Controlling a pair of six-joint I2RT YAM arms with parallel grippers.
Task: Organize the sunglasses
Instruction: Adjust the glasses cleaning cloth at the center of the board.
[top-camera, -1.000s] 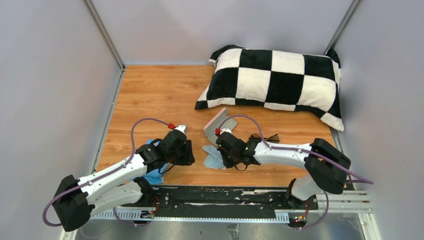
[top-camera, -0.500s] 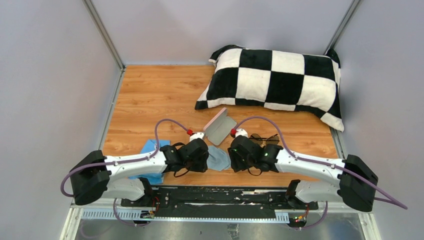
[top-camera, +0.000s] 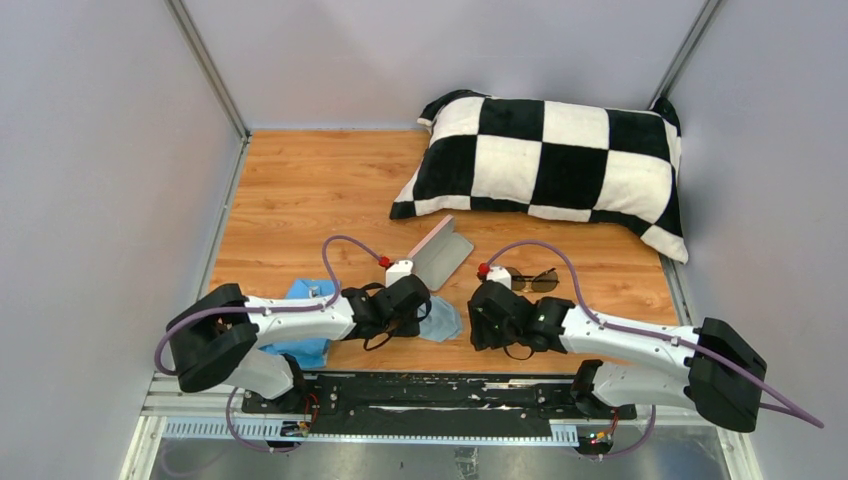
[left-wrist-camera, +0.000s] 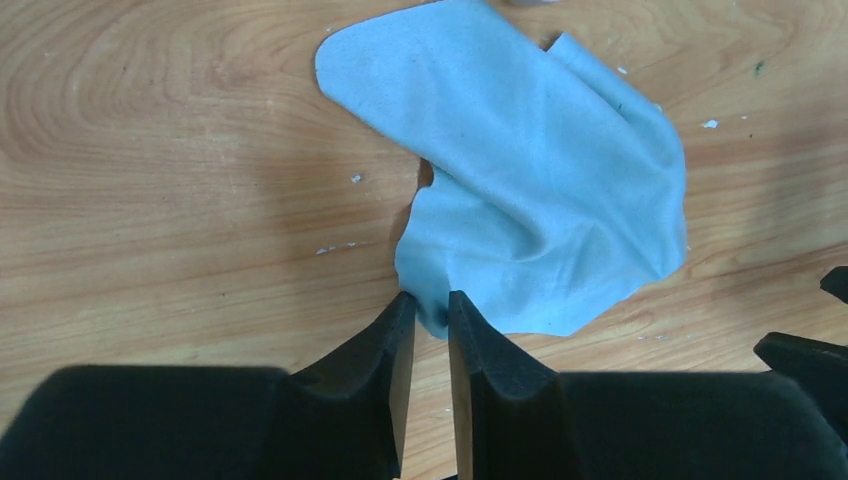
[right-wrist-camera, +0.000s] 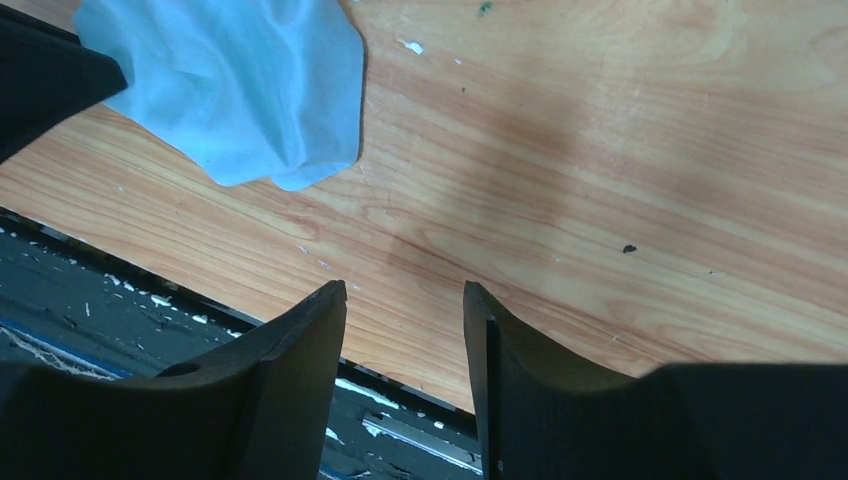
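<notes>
Your left gripper (left-wrist-camera: 432, 312) sat low on the table (top-camera: 300, 190), jaws nearly together, with the near edge of the cloth (left-wrist-camera: 540, 180) pinched in the narrow gap between them. The rest of the cloth lay rumpled on the wood beyond the fingertips.

Your right gripper (right-wrist-camera: 405, 300) hung over bare wood by the table's near edge. Its fingers were apart and held nothing, and the cloth was off to its left.

The sunglasses (top-camera: 532, 281) lay on the table just beyond your right wrist, to the right of the open case (top-camera: 440, 255). Neither gripper touched them.
</notes>
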